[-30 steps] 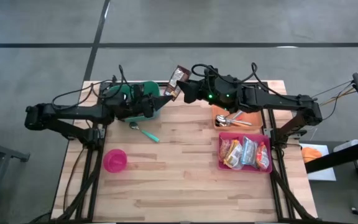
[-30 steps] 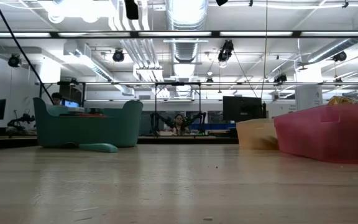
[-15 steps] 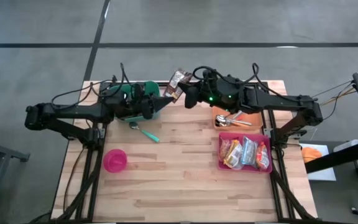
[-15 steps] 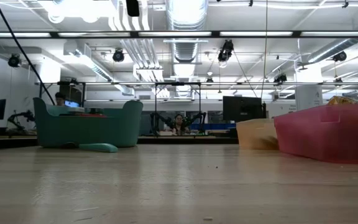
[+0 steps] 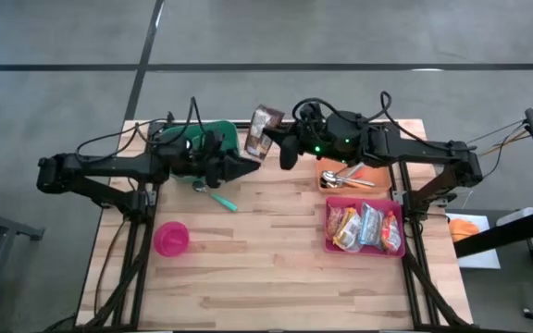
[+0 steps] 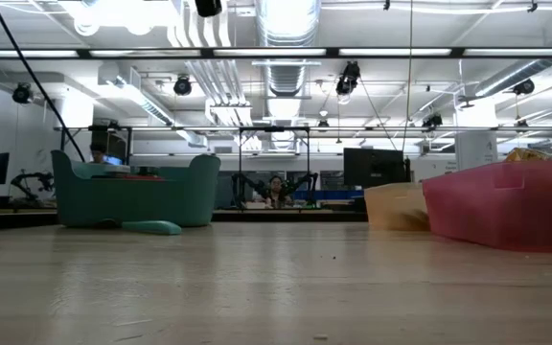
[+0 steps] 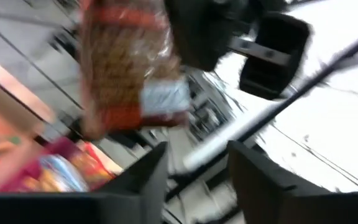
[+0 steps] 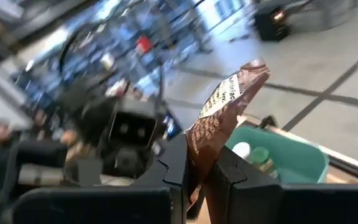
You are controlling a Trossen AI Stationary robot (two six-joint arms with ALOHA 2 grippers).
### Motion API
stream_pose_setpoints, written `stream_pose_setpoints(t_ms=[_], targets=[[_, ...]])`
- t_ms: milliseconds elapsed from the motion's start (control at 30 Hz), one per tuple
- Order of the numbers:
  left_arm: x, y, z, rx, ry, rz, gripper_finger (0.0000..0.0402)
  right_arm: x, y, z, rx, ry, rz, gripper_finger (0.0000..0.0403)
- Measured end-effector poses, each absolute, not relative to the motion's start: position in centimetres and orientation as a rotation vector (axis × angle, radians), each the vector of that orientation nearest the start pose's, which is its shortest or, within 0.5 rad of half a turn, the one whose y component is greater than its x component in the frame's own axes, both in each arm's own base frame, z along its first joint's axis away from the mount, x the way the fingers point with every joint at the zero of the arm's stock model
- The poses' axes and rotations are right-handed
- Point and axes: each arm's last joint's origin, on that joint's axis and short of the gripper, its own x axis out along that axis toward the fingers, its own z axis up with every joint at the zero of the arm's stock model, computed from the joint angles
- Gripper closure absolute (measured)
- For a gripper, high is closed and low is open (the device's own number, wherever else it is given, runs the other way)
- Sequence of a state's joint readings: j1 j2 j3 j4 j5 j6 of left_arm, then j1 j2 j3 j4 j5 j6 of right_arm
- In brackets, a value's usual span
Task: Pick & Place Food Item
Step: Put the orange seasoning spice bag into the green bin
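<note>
A brown snack packet hangs in the air over the table's far edge, next to the green bin. My right gripper reaches in from the right and is shut on it. My left gripper stands just near of the packet with its fingers open and nothing between them. The left wrist view shows the packet ahead of it, apart from its fingers. Neither gripper shows in the low view. My right gripper pinches the packet's lower end between its two fingers. The fingers come in about level from the table's right side. The packet stands up from them, tilted, its top end free and the whole of it clear of the table.
Below my left gripper a teal spoon lies on the wood. A pink bowl sits near left. An orange bin with utensils and a pink tray of snack packets stand at the right. Bare wood lies in the middle and near parts.
My left gripper has come off the packet's lower end and swung toward the table's near edge. The packet stays in my right gripper, which has rolled, and the packet now stands more upright.
</note>
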State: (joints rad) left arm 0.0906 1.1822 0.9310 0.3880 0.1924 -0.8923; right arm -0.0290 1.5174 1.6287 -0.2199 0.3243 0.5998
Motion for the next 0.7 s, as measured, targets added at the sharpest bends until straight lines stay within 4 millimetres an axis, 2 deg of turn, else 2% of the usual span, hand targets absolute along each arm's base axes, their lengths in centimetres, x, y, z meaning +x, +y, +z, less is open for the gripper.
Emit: stream_pose_setpoints(t_ms=[133,267,500,700], targets=[[26.1,1.4,36.2,-0.903,-0.018,-0.310,0.0169,33.3,-1.6,44.0,0.504,0.112,-0.269,0.0383],[25.2,1.0,36.9,-0.912,0.013,-0.414,0.0123,32.8,-1.2,43.0,0.449,0.267,-0.168,0.0383],[23.5,1.2,36.4,-0.967,0.157,-0.337,0.0109,32.7,-0.2,42.2,0.474,0.404,0.090,0.0383],[23.1,2.6,35.9,-0.941,0.185,-0.268,0.0108,33.9,0.6,40.8,0.504,0.474,0.206,0.0384]])
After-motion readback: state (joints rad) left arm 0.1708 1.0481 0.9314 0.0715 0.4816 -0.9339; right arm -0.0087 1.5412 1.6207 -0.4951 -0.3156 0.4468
